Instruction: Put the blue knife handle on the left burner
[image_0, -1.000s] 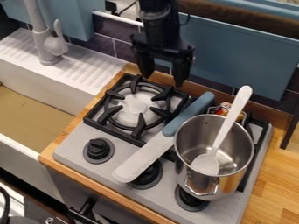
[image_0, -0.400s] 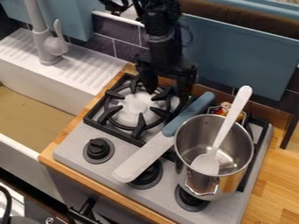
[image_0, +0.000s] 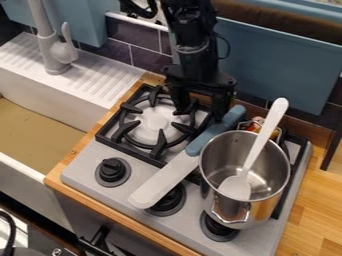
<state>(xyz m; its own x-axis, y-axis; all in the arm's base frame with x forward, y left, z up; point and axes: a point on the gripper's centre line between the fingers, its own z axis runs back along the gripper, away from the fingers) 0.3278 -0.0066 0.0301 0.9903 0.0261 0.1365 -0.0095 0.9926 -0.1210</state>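
My gripper (image_0: 200, 111) hangs open over the back right part of the left burner, its right finger beside the upper end of the blue handle. The knife's blue handle (image_0: 215, 131) lies at a slant between the left burner and the steel pot, with nothing holding it. Its whitish blade (image_0: 163, 181) runs down to the front left, over the middle knob. The left burner (image_0: 152, 129) has a black grate with nothing lying on it.
A steel pot (image_0: 257, 205) with a white spoon (image_0: 260, 142) inside stands on the right side of the stove. Behind it sits a small red and yellow item (image_0: 252, 126). The white sink (image_0: 40, 120) and grey faucet (image_0: 55, 47) are at left; a blue panel rises behind.
The gripper has come down from above the stove's back edge and moved slightly right, closer to the blue handle. The knife, pot and spoon have stayed put.
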